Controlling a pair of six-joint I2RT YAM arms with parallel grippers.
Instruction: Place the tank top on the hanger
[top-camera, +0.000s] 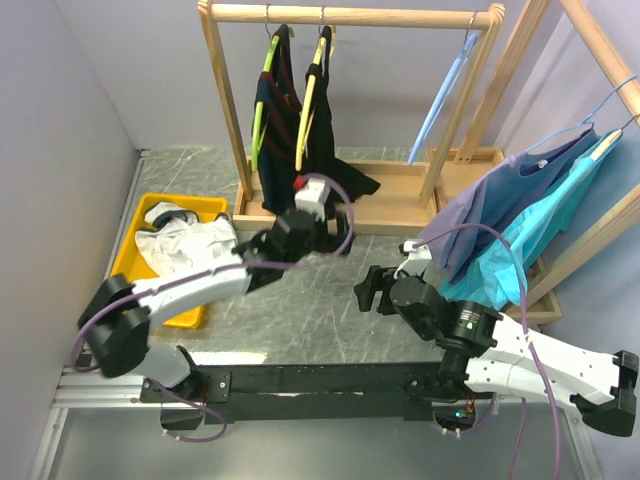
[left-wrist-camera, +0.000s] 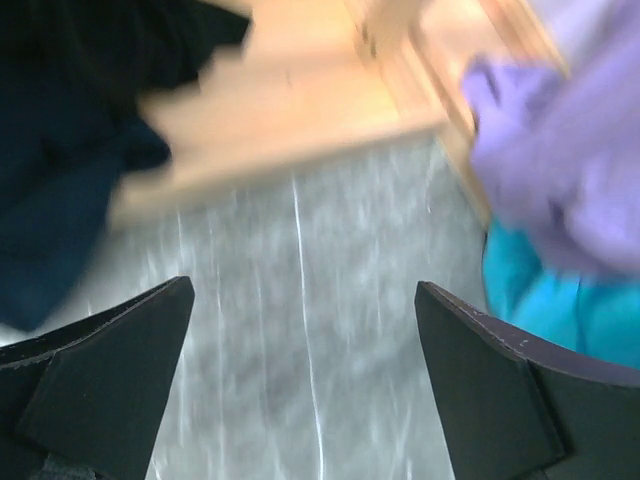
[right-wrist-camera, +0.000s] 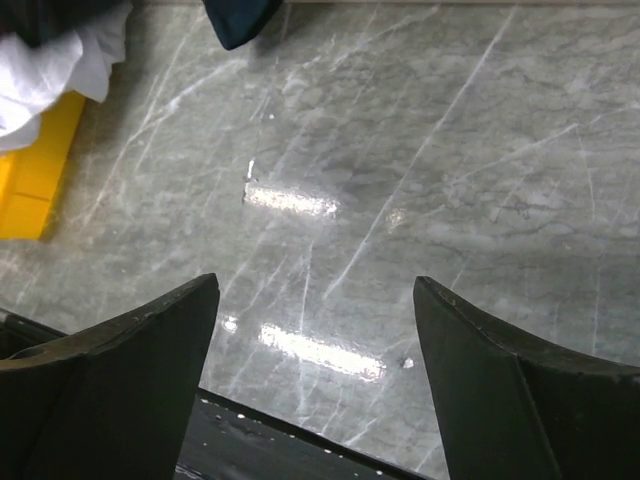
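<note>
The black tank top (top-camera: 325, 140) hangs on the yellow hanger (top-camera: 309, 100), whose hook is over the wooden rail (top-camera: 350, 14). Its hem lies on the rack's base board. My left gripper (top-camera: 338, 222) is open and empty just in front of that base, below the top. In the blurred left wrist view the open gripper (left-wrist-camera: 303, 290) is over the table, with black fabric (left-wrist-camera: 120, 40) at the top left. My right gripper (top-camera: 370, 290) is open and empty, low over the table middle. The right wrist view shows it (right-wrist-camera: 315, 283) wide apart above bare marble.
A navy garment with red trim (top-camera: 275, 115) hangs on a lime-green hanger beside the top. A light-blue hanger (top-camera: 440, 100) hangs at the right. Purple and teal garments (top-camera: 520, 215) hang on a second rack at the right. A yellow bin (top-camera: 150, 262) with white cloth (top-camera: 190, 245) sits at the left.
</note>
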